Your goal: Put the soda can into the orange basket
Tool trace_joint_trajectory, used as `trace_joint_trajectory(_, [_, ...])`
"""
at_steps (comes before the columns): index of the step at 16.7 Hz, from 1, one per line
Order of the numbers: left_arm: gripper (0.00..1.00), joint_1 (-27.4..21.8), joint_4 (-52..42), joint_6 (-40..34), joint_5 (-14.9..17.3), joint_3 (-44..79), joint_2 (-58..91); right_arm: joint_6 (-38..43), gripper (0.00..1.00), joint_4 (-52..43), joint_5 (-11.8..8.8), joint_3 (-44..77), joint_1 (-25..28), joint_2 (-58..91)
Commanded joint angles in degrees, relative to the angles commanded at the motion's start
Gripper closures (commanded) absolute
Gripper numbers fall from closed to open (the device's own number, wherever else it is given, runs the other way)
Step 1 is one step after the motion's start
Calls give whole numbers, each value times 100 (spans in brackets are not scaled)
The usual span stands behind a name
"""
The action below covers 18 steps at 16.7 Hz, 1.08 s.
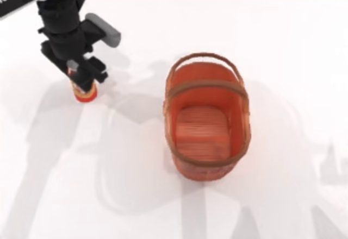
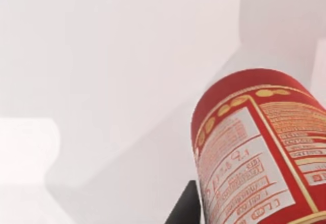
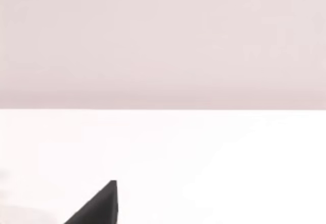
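White tabletop fills the scene, pale and bare under soft shadows. At its far left, the left gripper [image 1: 82, 77] of a black AgileX arm sits down over the small red cylindrical soda can with a yellow-gold band [image 1: 84, 91], which stands upright on the table; its fingers look closed around the can's upper part, though the arm's own bulk hides the contact from above. The left wrist view shows the can's red side and printed label [image 2: 260, 147] close up in the lower right corner, with a dark finger edge beside it, which fits a grasp. To the right, well apart from the can, sits the oval orange woven basket with a brown rim and arched brown handle [image 1: 169, 95], empty, its slatted bottom showing. The right arm is parked out of the top view. The step in hand seems to be the grasp; next, the can needs lifting clear, carrying rightward, and lowering beside the handle's arch.
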Motion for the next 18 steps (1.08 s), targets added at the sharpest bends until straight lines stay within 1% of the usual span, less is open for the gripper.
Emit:
trace_joint_trajectory(6, [100, 9, 0, 7, 1, -3, -10, 0, 0, 0, 0, 0, 0, 0])
trace_joint_trajectory(7, [100, 1, 55, -8, 44, -23, -18, 0, 0, 0, 0, 0, 0, 0])
trace_joint_trajectory(9, [100, -29, 340, -92, 268, -122, -55, 0, 0, 0, 0, 0, 0, 0])
trace_joint_trajectory(11, [100, -69, 847, -249, 649, -298, -128, 0, 0, 0, 0, 0, 0, 0])
trace_joint_trajectory(13, [100, -115, 1565, -471, 1162, -546, -235, 0, 0, 0, 0, 0, 0, 0])
trace_joint_trajectory(15, [100, -169, 2477, -744, 1781, -858, -368, 0, 0, 0, 0, 0, 0, 0])
trace_joint_trajectory(18, [100, -266, 4113, -1223, 2842, -1431, -603, 0, 0, 0, 0, 0, 0, 0])
